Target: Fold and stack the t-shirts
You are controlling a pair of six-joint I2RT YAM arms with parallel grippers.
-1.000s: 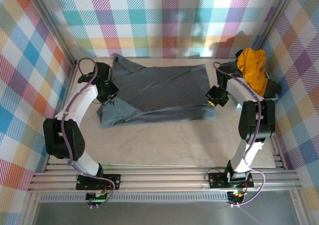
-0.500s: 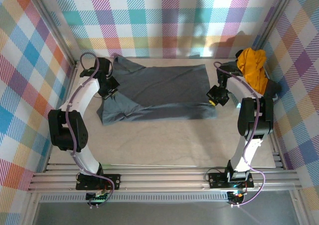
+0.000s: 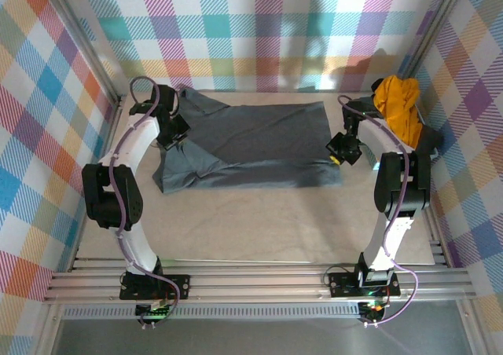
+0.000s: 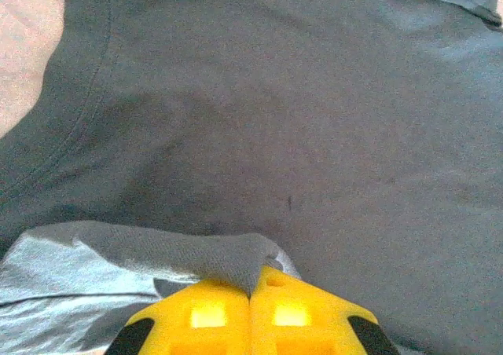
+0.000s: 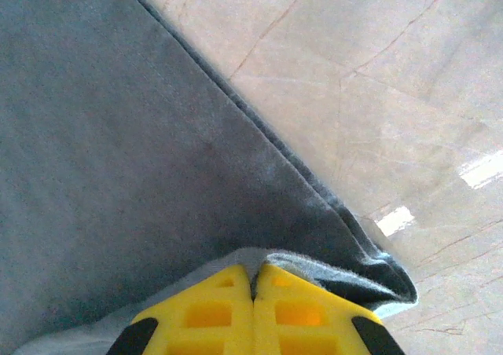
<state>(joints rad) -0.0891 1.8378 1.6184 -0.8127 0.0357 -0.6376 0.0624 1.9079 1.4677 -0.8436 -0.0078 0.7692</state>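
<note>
A dark slate-grey t-shirt point(image 3: 251, 147) lies spread across the back of the table, its near edge lifted and folded over. My left gripper point(image 3: 174, 131) is shut on the shirt's left side; a pinched fold of grey cloth point(image 4: 196, 254) sits between its yellow fingers point(image 4: 206, 312). At the shirt's right edge my right gripper point(image 3: 343, 152) is also shut, a tuck of the grey cloth point(image 5: 259, 259) caught at its fingertips point(image 5: 295, 312), the hem point(image 5: 346, 229) running beside it. A mustard-yellow t-shirt point(image 3: 397, 107) is heaped at the back right, with another dark grey t-shirt point(image 3: 430, 139) under it.
The beige table top point(image 3: 259, 221) runs from the shirt to the metal rails point(image 3: 251, 280) at the near edge. Checkered walls point(image 3: 47, 119) close in the left, back and right sides.
My left gripper has carried the shirt's left side toward the back, about a hand's width. The right gripper has shifted only slightly back with its edge. The fold line has moved away from me.
</note>
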